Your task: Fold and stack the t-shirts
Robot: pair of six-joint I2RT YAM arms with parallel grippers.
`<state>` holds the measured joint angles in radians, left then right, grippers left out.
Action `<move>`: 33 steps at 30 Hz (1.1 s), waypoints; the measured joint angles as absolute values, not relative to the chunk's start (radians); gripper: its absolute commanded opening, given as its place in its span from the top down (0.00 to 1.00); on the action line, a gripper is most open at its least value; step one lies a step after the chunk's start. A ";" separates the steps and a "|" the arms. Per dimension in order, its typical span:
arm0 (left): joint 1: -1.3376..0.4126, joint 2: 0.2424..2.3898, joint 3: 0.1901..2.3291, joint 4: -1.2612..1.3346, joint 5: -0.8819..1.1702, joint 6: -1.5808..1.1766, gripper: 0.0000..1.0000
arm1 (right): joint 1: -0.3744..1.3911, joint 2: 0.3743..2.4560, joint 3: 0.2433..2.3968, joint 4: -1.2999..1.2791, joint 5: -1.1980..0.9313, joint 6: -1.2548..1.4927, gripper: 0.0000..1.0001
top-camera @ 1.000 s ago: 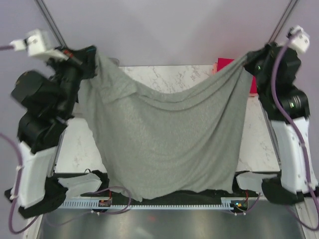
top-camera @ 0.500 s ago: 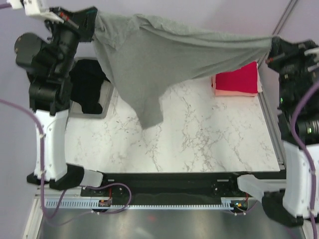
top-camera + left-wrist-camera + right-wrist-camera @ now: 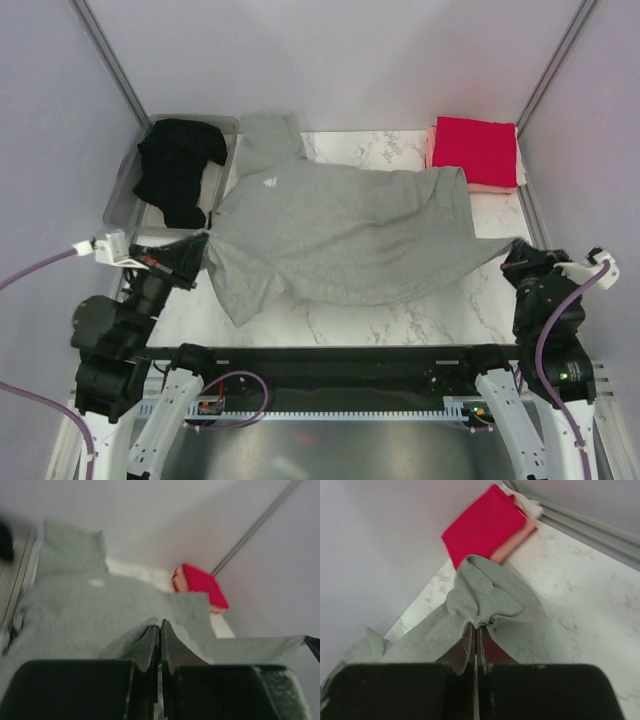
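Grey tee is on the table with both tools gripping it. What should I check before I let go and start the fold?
1. Left tool shut on the grey tee: ok.
2. Right tool shut on a bunched corner of it: ok.
3. Tee lying flat on the table: not ok; it is creased, and its right corner is drawn into a point toward the right tool.
4. Logo facing up: ok.
5. Tee apart from the red stack: cannot tell; its far corner lies right beside the stack.
6. Black tee in the bin, off the folding area: ok.
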<state>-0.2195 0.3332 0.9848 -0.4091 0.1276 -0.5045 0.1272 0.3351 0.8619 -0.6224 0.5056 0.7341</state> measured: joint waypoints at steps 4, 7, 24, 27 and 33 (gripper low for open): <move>-0.220 0.233 0.818 -0.718 -0.047 -0.642 0.98 | 0.127 0.250 0.777 -0.796 0.568 0.891 1.00; -0.220 0.175 0.780 -0.837 -0.105 -0.700 0.98 | 0.127 0.223 0.773 -0.871 0.586 0.966 1.00; -0.220 0.393 0.713 -0.768 -0.131 -0.715 0.98 | 0.127 0.323 0.696 -0.945 0.603 1.053 0.96; -0.220 0.586 0.715 -0.691 -0.126 -0.686 0.98 | 0.127 0.466 0.669 -0.915 0.608 1.048 0.97; -0.206 1.007 0.815 -0.583 -0.126 -0.598 0.98 | 0.123 0.824 0.657 -0.780 0.627 1.007 1.00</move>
<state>-0.2058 1.0065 0.8146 -0.5827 -0.1265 -0.5980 0.1230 0.8242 0.6575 -0.7795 0.6270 1.0073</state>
